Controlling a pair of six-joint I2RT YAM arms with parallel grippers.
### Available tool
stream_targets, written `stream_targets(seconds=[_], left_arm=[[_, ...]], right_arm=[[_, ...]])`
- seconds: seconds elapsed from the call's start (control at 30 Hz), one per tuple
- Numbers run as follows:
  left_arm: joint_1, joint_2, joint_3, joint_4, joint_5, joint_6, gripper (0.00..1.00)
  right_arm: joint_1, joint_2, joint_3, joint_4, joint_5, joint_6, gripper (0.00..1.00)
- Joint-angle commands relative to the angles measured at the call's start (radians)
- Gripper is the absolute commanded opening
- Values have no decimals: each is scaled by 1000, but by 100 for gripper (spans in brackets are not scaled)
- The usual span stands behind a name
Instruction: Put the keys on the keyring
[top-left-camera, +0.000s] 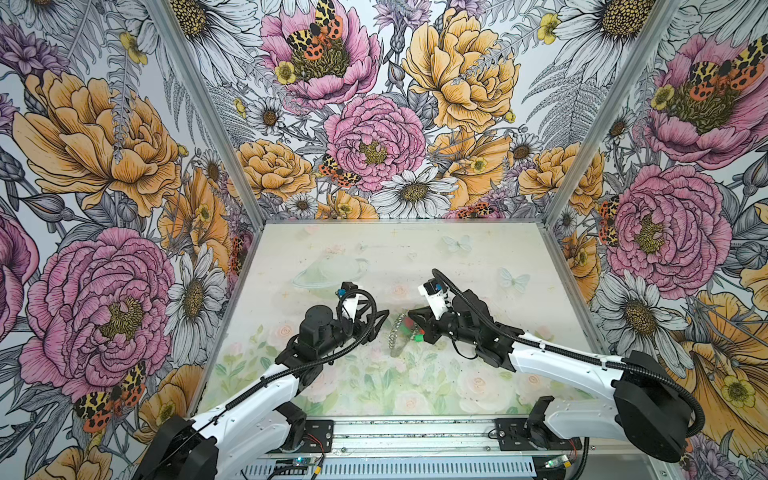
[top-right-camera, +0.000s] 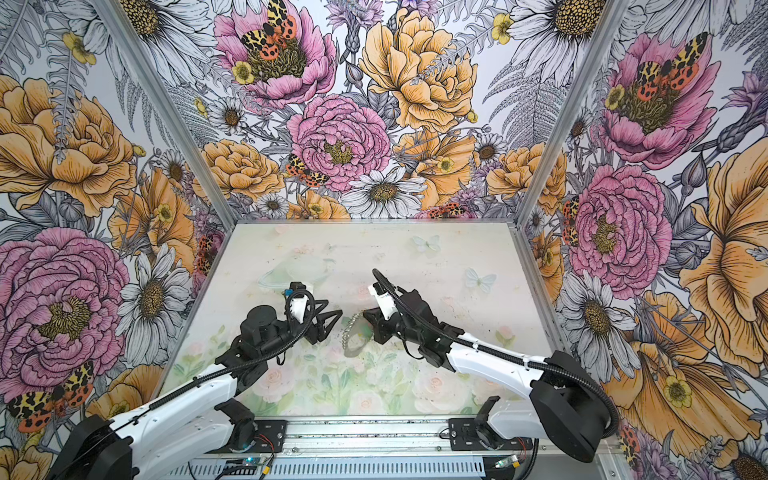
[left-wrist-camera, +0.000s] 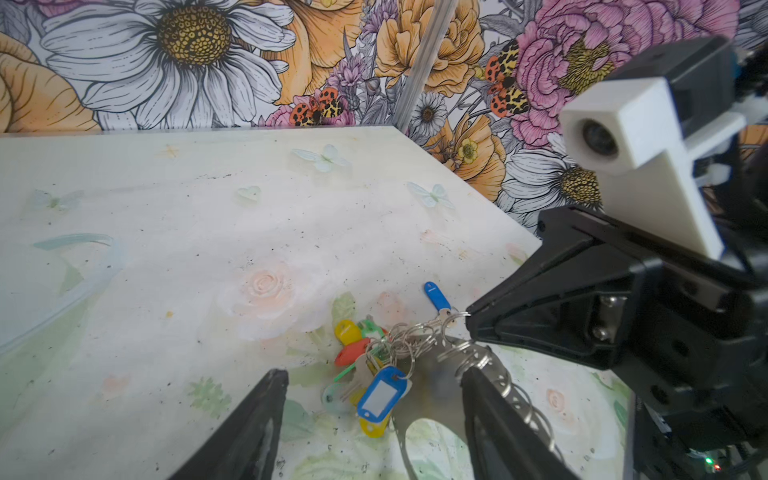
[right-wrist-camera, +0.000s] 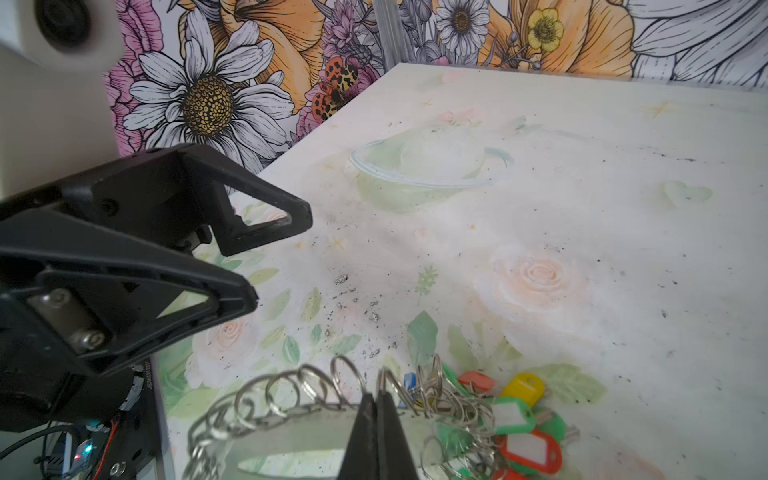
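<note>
The keyring (top-left-camera: 397, 347) (top-right-camera: 353, 338) is a grey oval band fringed with silver rings, tilted up off the table. My right gripper (right-wrist-camera: 376, 400) (top-left-camera: 412, 314) is shut on its ringed edge. The keys (right-wrist-camera: 513, 415) (left-wrist-camera: 379, 395), tags in blue, red, green and yellow, hang in a cluster from rings at one end of the band (left-wrist-camera: 432, 382). One blue tag (left-wrist-camera: 436, 296) sticks out by the right gripper's tip. My left gripper (left-wrist-camera: 374, 374) (right-wrist-camera: 282, 257) (top-right-camera: 328, 326) is open, with the blue tag and part of the band ahead of its fingers.
The pale floral table (top-left-camera: 374, 257) is walled by flowered panels on three sides. A metal rail (top-left-camera: 415, 436) carrying both arm bases runs along the front edge. The two grippers face each other closely at mid-table.
</note>
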Motion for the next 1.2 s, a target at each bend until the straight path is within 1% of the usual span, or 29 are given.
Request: stream_targets(seconds=[0.0, 0.07, 0.1, 0.13, 0.47, 0.63, 0.87, 1.17], left_arm=[[-12, -5, -6, 74, 94, 30, 60], [-14, 6, -7, 79, 112, 42, 50], [-14, 12, -6, 80, 112, 44, 47], [-13, 19, -5, 79, 111, 45, 46], [-8, 44, 8, 78, 113, 13, 48], [-33, 93, 29, 65, 133, -1, 48], [-71, 201, 69, 53, 195, -2, 41], [-103, 182, 39, 53, 236, -9, 32]], right_arm=[[-4, -36, -9, 145, -76, -18, 0], [-5, -36, -14, 163, -92, -21, 0], [-5, -35, -15, 165, -95, -23, 0], [-4, -33, -15, 163, -98, -25, 0], [-5, -6, -57, 175, -107, -26, 0], [-5, 24, -93, 206, -119, -17, 0], [-5, 22, -117, 224, -135, -22, 0], [-5, 8, -140, 249, -137, -22, 0]])
